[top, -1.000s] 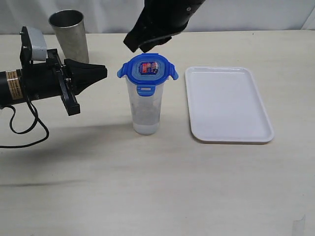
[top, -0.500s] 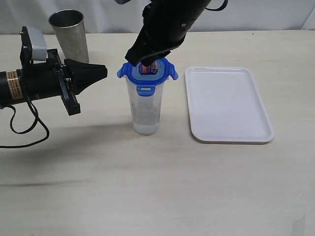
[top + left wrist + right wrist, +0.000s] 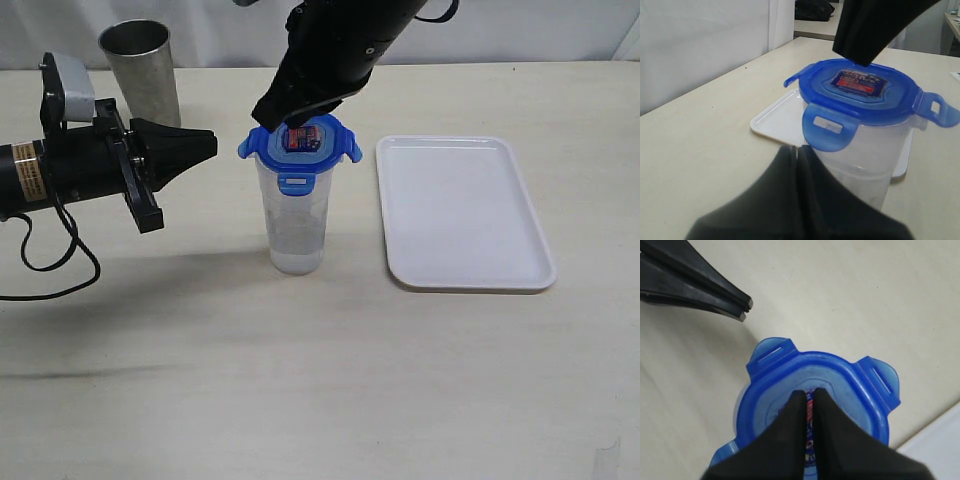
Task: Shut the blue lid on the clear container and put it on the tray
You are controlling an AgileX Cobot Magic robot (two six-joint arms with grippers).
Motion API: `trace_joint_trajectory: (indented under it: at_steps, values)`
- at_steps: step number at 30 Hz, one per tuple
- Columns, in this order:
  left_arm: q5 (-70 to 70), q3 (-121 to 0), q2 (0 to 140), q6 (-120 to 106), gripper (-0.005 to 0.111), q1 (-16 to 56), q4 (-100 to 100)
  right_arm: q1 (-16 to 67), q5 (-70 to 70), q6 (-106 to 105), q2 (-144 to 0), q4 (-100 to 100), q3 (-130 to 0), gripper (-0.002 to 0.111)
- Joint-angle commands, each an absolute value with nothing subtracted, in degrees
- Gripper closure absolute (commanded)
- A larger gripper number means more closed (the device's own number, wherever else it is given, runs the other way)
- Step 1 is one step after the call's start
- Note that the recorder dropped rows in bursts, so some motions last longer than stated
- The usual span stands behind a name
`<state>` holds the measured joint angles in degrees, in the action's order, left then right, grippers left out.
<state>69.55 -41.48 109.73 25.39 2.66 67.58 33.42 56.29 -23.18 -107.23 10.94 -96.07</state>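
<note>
Blue lid (image 3: 300, 150) is sitting atop the clear container (image 3: 294, 228), its flaps (image 3: 293, 183) splaying unlatched; the right hand (image 3: 287, 121), pinched shut and empty, is hovering just above the lid; pushing straight down is looking wisest, lest the tall container tip; the left hand (image 3: 209, 146), shut too, is hovering beside it, apart; the tray (image 3: 465, 215) is waiting nearby on the table (image 3: 300, 390).
</note>
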Motion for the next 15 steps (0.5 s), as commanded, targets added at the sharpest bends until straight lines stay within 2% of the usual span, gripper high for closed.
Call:
trace_joint_trajectory:
  at_steps: [1, 15]
  values:
    - [70.0, -41.4, 109.8, 25.8, 0.107, 2.7, 66.9, 33.5, 55.6, -24.4, -108.5, 10.9, -95.8, 0.104]
    - [70.0, -41.4, 109.8, 25.8, 0.107, 2.7, 66.9, 33.5, 55.6, -24.8, -110.1, 11.5, -95.8, 0.104]
